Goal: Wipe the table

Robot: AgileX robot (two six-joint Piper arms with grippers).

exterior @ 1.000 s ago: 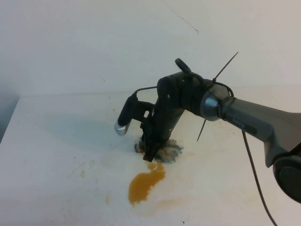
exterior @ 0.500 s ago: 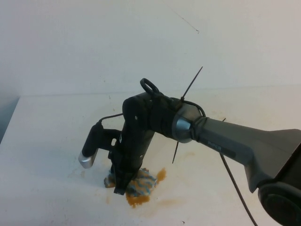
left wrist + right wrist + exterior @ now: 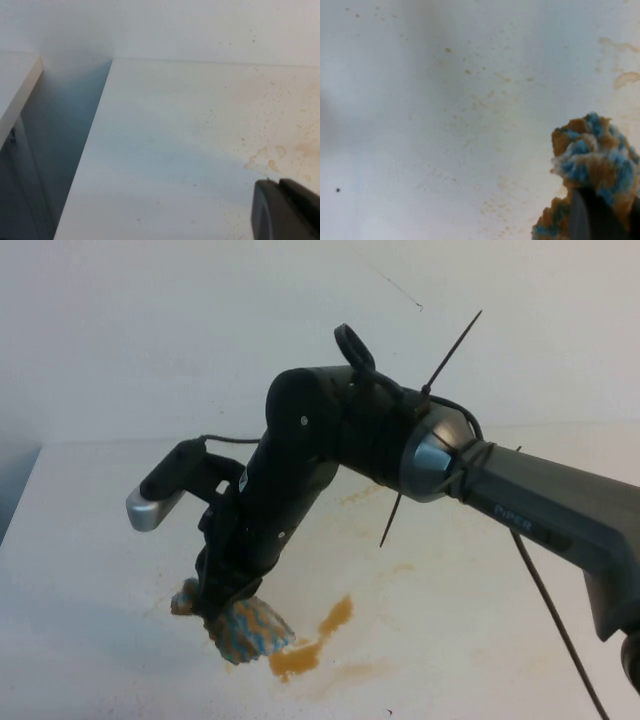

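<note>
An orange-brown spill [image 3: 310, 640] lies on the white table [image 3: 100, 540] near the front, with a thin streak running up to the right. My right gripper [image 3: 225, 602] points down just left of the spill and is shut on a blue-and-white cloth [image 3: 240, 630] soaked brown. The right wrist view shows the same stained cloth [image 3: 592, 155] bunched in the right gripper [image 3: 607, 220] over speckled tabletop. My left gripper [image 3: 277, 182] appears only in the left wrist view, fingers together and empty, held back from the middle of the table.
Faint brown smears [image 3: 365, 495] mark the table behind the arm. The table's left edge [image 3: 95, 125] drops into a dark gap beside a white panel. A white wall [image 3: 200, 330] rises at the back.
The right arm has swept the cloth leftward and forward through the spill, then on past its left side. The puddle is smaller and smeared.
</note>
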